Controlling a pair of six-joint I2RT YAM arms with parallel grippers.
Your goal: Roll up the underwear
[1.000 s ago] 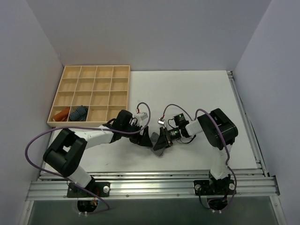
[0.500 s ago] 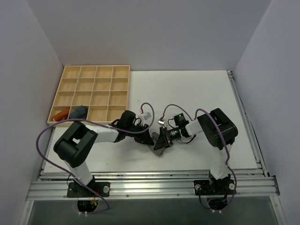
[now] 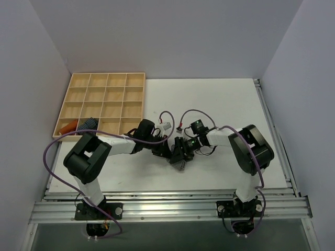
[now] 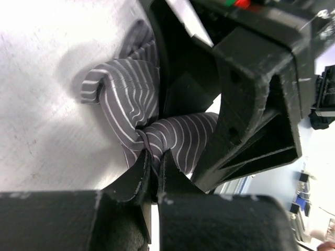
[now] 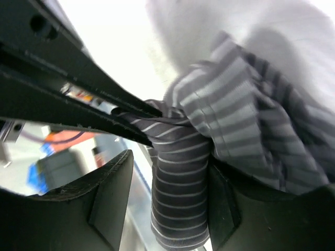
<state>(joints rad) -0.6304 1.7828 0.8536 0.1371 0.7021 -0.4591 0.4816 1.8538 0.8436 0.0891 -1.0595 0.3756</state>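
Observation:
The underwear point(image 3: 179, 163) is a small bunched cloth, grey with thin white stripes, lying on the white table between the two grippers. In the left wrist view the underwear point(image 4: 131, 99) is pinched at a twisted fold, with my left gripper point(image 4: 153, 157) shut on it. My left gripper point(image 3: 167, 150) comes in from the left. My right gripper point(image 3: 183, 149) meets it from the right. In the right wrist view my right gripper point(image 5: 170, 172) stands open around a hanging fold of the underwear point(image 5: 180, 183). One finger point(image 5: 225, 209) touches the cloth and the other point(image 5: 110, 193) stands apart from it.
A wooden tray point(image 3: 104, 104) with several compartments sits at the back left. An orange cloth point(image 3: 68, 127) and a blue striped roll point(image 3: 88, 124) lie in its front-left compartments. Metal rails point(image 3: 167, 206) run along the near table edge.
My left gripper has moved right and shut on a fold of the underwear. My right gripper has shifted slightly and stands open around the cloth.

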